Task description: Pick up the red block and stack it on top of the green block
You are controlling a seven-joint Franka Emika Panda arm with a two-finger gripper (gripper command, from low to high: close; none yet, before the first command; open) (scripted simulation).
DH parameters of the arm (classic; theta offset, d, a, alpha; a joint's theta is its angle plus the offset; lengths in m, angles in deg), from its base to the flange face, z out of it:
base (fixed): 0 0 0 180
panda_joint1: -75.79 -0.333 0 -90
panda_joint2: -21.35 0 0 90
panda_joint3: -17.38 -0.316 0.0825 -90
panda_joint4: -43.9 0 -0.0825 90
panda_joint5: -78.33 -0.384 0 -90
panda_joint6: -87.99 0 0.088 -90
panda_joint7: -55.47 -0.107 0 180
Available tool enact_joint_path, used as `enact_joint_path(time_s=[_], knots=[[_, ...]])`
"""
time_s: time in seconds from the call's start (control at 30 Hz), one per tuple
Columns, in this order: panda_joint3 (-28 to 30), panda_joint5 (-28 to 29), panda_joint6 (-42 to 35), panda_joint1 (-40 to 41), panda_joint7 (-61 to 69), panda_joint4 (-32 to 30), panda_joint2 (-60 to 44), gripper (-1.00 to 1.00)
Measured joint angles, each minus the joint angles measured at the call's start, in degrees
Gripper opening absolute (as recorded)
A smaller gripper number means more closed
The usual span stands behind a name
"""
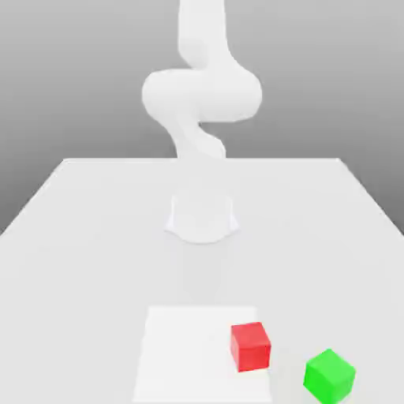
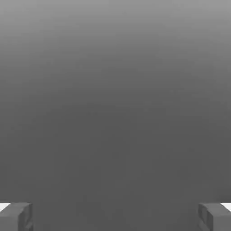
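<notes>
The red block sits at the near edge of the worktop, on the right part of a white square, with the green block apart from it, slightly nearer and to the exterior view's right. It looks light and stiff, best pinched midway down two opposite side faces. The claw is spread wide, holding nothing.
</notes>
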Motion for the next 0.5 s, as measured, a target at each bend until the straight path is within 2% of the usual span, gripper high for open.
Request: enact_joint_path(time_s=[0.5], knots=[[-3.1,0.5,15.5,-3.1,1.0,-11.9,-31.5,0.0]])
